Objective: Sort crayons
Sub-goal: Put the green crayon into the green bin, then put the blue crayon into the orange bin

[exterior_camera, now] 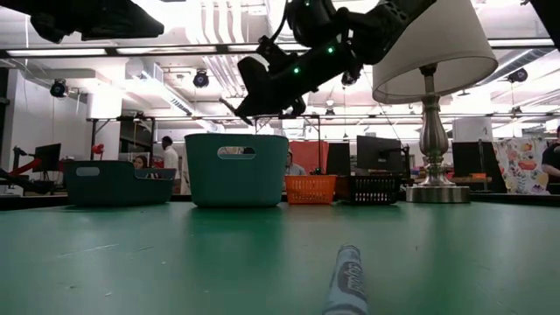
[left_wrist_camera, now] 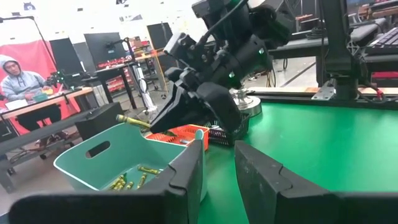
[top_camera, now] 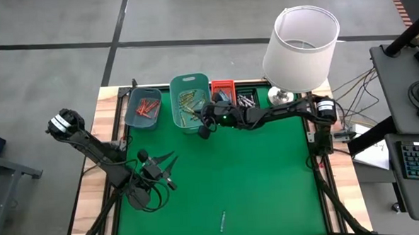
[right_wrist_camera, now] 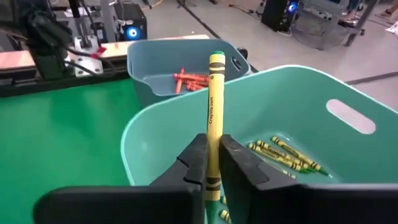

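Note:
My right gripper [right_wrist_camera: 212, 163] hangs over the teal bin [top_camera: 190, 100] at the table's far side, shut on a yellow-green crayon [right_wrist_camera: 214, 106]. The crayon's free end [left_wrist_camera: 132, 121] sticks out over the bin, where several yellow-green crayons [right_wrist_camera: 287, 154] lie on the floor. Orange-red crayons [top_camera: 147, 107] lie in the blue-grey bin [top_camera: 143, 106] to its left. A light blue crayon [exterior_camera: 348, 280] lies on the green mat near the front edge. My left gripper [left_wrist_camera: 217, 167] waits at the near left, open, holding nothing. My right gripper pinches the yellow-green crayon between its two fingers near the crayon's back end [right_wrist_camera: 213, 146]. The fingers come from the table's right, slanting a little down, and lie along the crayon. The crayon sticks out ahead past the fingertips, lifted clear above the teal bin.
An orange bin [top_camera: 222, 87] and a black bin [top_camera: 246, 97] stand to the right of the teal one. A table lamp with a white shade [top_camera: 300, 46] stands at the far right corner. The green mat's [top_camera: 269, 179] middle and right give free room.

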`<state>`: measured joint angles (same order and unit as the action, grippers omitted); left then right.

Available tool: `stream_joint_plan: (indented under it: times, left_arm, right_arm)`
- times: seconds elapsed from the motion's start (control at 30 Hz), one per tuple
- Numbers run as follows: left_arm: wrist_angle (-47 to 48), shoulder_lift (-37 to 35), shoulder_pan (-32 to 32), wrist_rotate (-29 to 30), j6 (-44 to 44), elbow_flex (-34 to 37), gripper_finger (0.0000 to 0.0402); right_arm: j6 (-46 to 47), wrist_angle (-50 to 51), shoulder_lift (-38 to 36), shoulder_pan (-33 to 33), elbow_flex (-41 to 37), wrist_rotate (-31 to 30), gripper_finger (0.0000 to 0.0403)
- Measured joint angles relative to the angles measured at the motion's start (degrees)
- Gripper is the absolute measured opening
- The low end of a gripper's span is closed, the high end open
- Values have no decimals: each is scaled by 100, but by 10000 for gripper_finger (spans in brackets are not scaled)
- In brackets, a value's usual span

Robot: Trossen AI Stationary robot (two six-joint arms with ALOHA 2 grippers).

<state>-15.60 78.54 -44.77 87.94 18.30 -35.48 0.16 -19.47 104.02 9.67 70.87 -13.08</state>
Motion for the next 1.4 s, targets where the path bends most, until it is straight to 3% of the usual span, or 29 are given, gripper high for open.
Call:
stream_joint_plan:
  times: [0.37,0.6,0.73,0.9,1.13,1.27,1.4]
  left_arm:
    - [46,0,14,0,27,7,76]
    - [35,2,15,-429,312,4,76]
    - [5,2,15,-1093,528,-67,76]
    - [-41,66,57,-2548,958,-368,76]
    - [88,771,63,-3466,2249,-1234,76]
    - [992,1475,63,-4118,3589,-2144,76]
    - [2741,2327,63,-4685,5016,-3427,76]
  right_arm:
    - [142,7,137,-11,219,-38,143]
    - [180,626,-392,-462,299,11,168]
    - [280,1617,-903,-914,297,8,163]
    - [602,3190,-1584,-1739,297,136,152]
    - [1897,4832,-2130,-3115,291,111,140]
    - [2572,5301,-2147,-3912,287,112,136]
    - [3024,5392,-2099,-4583,286,111,134]
